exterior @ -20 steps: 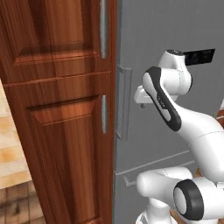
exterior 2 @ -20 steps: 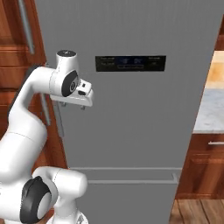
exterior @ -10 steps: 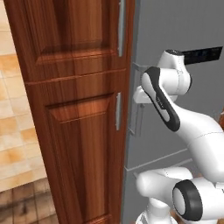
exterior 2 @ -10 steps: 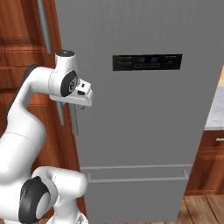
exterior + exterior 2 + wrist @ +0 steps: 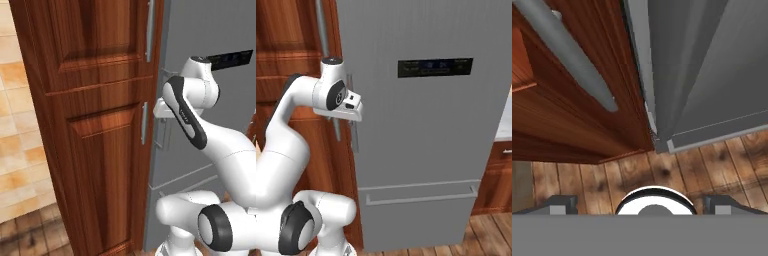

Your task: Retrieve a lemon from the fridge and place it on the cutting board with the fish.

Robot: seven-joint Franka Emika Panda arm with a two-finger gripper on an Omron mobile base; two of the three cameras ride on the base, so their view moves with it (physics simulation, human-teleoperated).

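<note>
The fridge (image 5: 421,130) stands shut, a tall grey door with a black display panel (image 5: 435,66) and a lower drawer (image 5: 421,220). Its long vertical handle (image 5: 354,142) runs down the door's left edge. My gripper (image 5: 352,111) hovers right in front of that handle, below the height of the panel, and shows beside the door's edge (image 5: 161,109) from the other side. Looking along the hand, the gripper (image 5: 642,204) is open, both tips far apart with nothing between them, facing the fridge (image 5: 712,65) and the floor. The lemon is hidden behind the shut door. The cutting board and the fish are out of view.
A tall reddish-brown wooden cabinet (image 5: 95,125) with grey bar handles (image 5: 150,30) adjoins the fridge on the left. To the right of the fridge are lower wooden drawers (image 5: 501,170) under a pale countertop (image 5: 504,117). Wooden floor (image 5: 677,170) lies below.
The whole scene has slid rightward in both base views, so the camera has moved with the base. The arm keeps the same pose and the gripper stays open.
</note>
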